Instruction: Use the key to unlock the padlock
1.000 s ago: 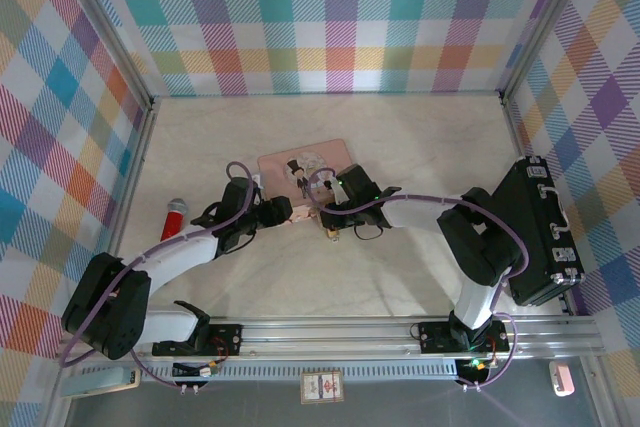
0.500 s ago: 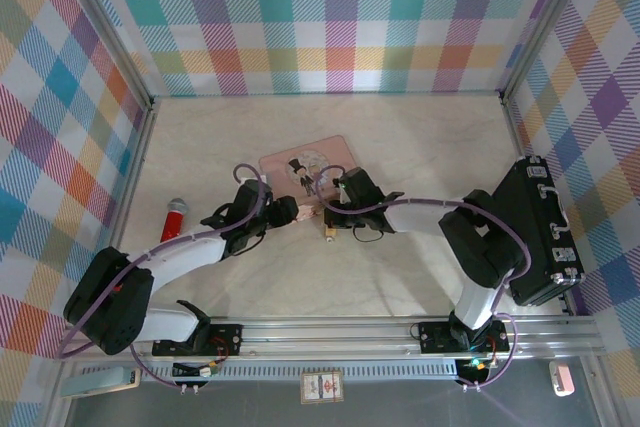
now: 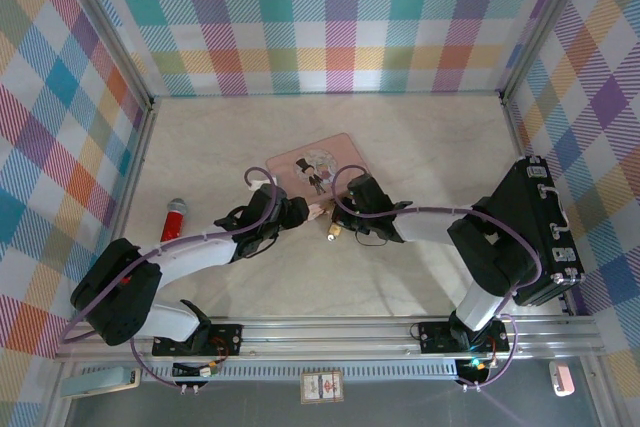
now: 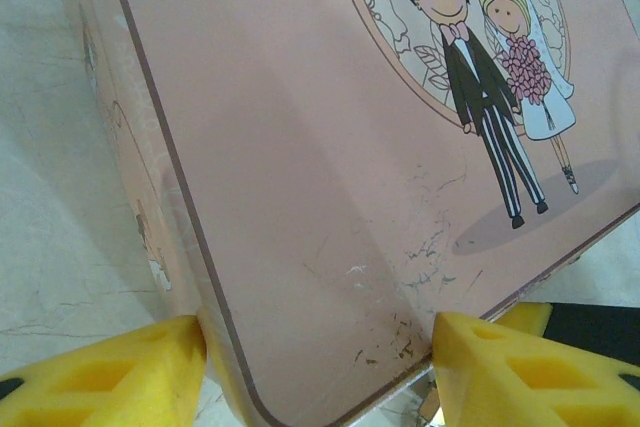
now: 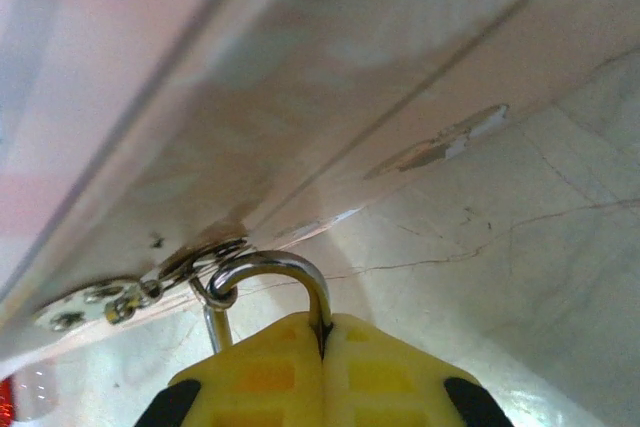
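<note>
The pink picture case [image 3: 318, 162] lies flat mid-table. My left gripper [image 3: 312, 211] holds its near corner: in the left wrist view one yellow pad [image 4: 110, 377] presses the case's [image 4: 320, 147] side and the other the adjoining edge, with the gripper [image 4: 320, 367] straddling the corner. The padlock [image 3: 335, 231] hangs from the case's front hasp [image 5: 130, 297]. Its silver shackle [image 5: 270, 265] rises out from between the pads of my right gripper [image 5: 322, 332], which is shut on one leg of the shackle. The key is hidden.
A red microphone-like stick [image 3: 174, 217] lies at the left by my left arm. A black hard case [image 3: 540, 232] stands at the right edge. Plaid walls close the table on three sides, and a metal rail [image 3: 330, 332] runs along the near edge.
The pink case has turned and slid to the right and slightly away. My left gripper followed rightward onto its near corner. The right gripper closed fully and shifted a little right with the padlock.
</note>
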You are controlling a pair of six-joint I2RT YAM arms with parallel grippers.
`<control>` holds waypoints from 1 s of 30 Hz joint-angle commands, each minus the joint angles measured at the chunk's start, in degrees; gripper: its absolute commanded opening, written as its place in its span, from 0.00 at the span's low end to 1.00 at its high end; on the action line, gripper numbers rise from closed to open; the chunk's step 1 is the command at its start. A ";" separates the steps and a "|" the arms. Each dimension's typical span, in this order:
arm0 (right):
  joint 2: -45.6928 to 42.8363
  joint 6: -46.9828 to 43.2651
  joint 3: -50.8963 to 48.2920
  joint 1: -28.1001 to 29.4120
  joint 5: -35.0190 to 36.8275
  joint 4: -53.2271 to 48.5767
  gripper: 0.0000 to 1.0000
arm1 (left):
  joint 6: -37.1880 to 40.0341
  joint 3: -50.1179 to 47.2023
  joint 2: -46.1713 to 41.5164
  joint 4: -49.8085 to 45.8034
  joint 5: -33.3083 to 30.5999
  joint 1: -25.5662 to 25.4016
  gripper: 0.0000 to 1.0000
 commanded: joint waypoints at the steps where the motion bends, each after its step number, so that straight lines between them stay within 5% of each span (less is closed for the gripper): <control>1: -0.15 7.38 -1.23 -1.54 0.12 1.53 0.00 | -0.37 -1.17 0.51 -4.53 0.24 -1.05 0.60; 30: -1.26 20.59 -5.99 -7.18 -3.43 12.17 0.00 | -1.94 -2.76 -0.89 -7.01 -4.06 -1.07 0.61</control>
